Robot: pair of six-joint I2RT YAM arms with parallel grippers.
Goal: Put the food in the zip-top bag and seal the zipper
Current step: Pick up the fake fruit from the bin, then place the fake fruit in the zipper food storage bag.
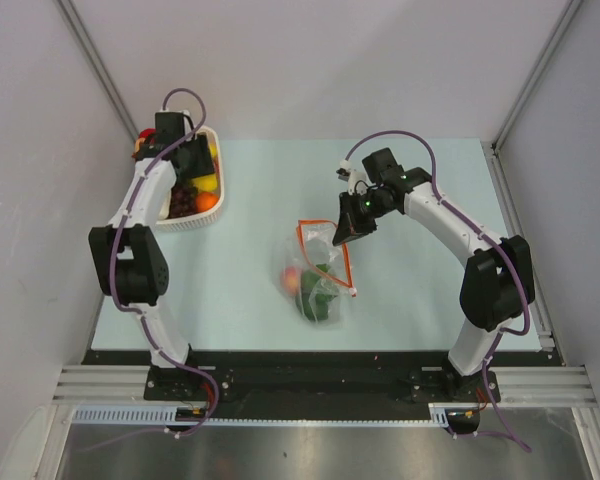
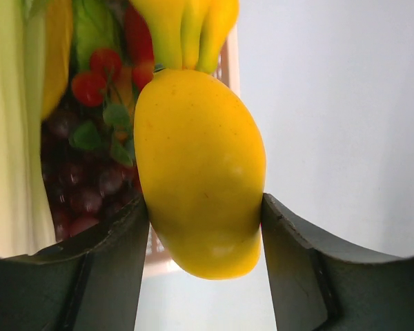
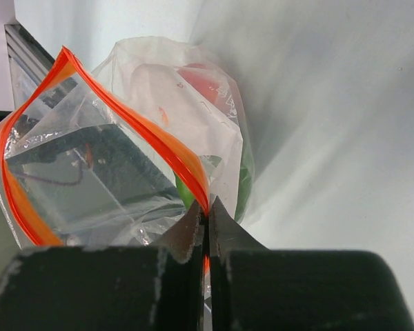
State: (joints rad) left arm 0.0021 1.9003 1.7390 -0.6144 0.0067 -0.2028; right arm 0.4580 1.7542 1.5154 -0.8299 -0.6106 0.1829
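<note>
The zip-top bag (image 1: pixel 320 270) lies mid-table with its mouth held open. My right gripper (image 1: pixel 342 235) is shut on the orange-red zipper (image 1: pixel 315 224) at the mouth's right edge. In the right wrist view the jaws (image 3: pixel 207 210) pinch the zipper (image 3: pixel 124 117), and green food (image 3: pixel 186 193) and a red-orange piece (image 3: pixel 200 79) show inside the bag (image 3: pixel 90 186). My left gripper (image 1: pixel 188 160) is over the white basket. In its wrist view the gripper (image 2: pixel 203 207) is shut on a yellow food piece (image 2: pixel 200 179), with both fingers (image 2: pixel 110 269) touching its sides.
The white basket (image 1: pixel 216 205) stands at the table's back left with an orange fruit (image 1: pixel 206 201), purple grapes (image 2: pixel 83 193) and other toy food. The zipper's white slider tab (image 1: pixel 354 294) lies at the strip's near end. Grey walls close in on both sides.
</note>
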